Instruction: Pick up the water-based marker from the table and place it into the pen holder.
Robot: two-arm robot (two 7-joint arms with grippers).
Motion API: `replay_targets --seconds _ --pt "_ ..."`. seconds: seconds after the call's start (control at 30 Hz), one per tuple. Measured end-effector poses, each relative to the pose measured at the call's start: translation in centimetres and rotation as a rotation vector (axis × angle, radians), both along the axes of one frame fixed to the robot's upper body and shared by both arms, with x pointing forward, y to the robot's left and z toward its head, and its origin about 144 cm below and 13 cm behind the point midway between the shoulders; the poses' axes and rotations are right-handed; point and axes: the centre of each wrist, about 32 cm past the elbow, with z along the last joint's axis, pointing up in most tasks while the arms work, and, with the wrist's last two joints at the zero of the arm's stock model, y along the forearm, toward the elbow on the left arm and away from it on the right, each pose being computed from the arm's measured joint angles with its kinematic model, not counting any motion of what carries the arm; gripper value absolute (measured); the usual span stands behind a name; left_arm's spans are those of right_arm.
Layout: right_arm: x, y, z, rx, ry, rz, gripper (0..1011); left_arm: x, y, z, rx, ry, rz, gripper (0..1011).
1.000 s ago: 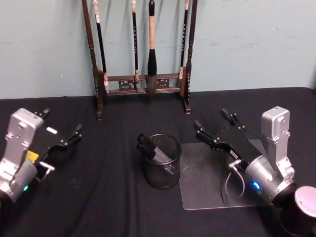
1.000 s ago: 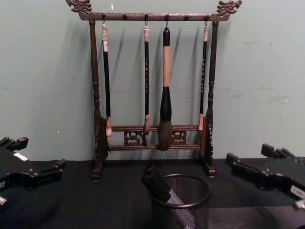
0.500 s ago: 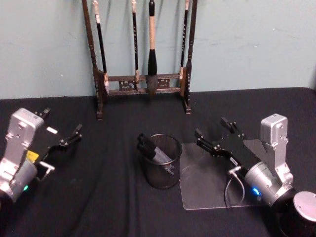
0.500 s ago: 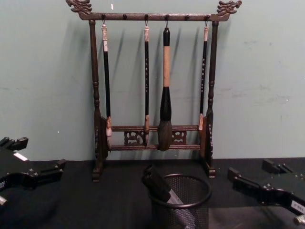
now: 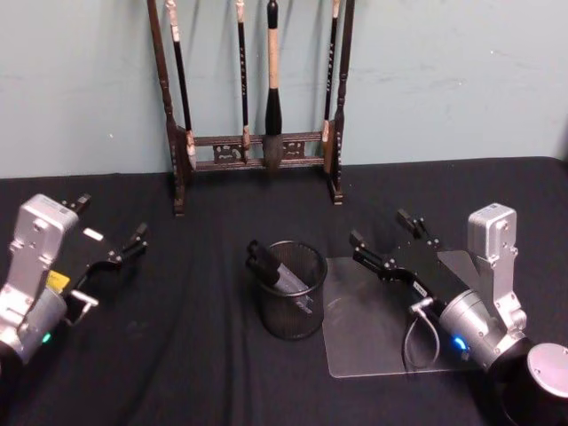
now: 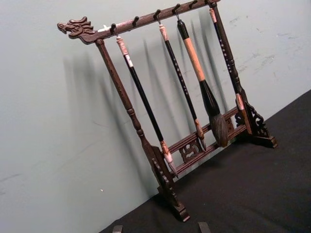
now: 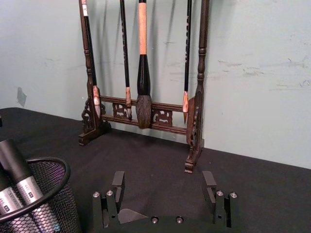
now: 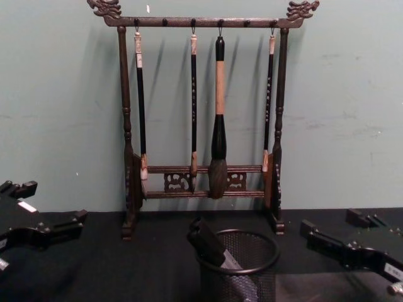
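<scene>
Marker (image 5: 277, 271) is leaning inside pen holder (image 5: 315, 315); right gripper (image 5: 387, 238) and left gripper (image 5: 108, 226) are hovering spread, empty, either side.

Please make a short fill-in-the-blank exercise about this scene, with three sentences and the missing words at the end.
1. The markers stand inside the black mesh ____.
2. The right gripper hovers with its fingers ____ above the clear sheet.
3. On the brush rack behind hang ____ brushes.

Missing words: pen holder; open; four
</scene>
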Motion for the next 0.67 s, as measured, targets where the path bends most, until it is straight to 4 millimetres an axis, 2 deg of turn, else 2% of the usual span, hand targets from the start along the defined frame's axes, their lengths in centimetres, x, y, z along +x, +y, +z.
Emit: replay_targets --seconds 0.67 --pt "0.01 0.02 0.05 -0.001 0.000 -0.001 1002 0.00 0.00 0.00 0.000 0.000 0.000 1009"
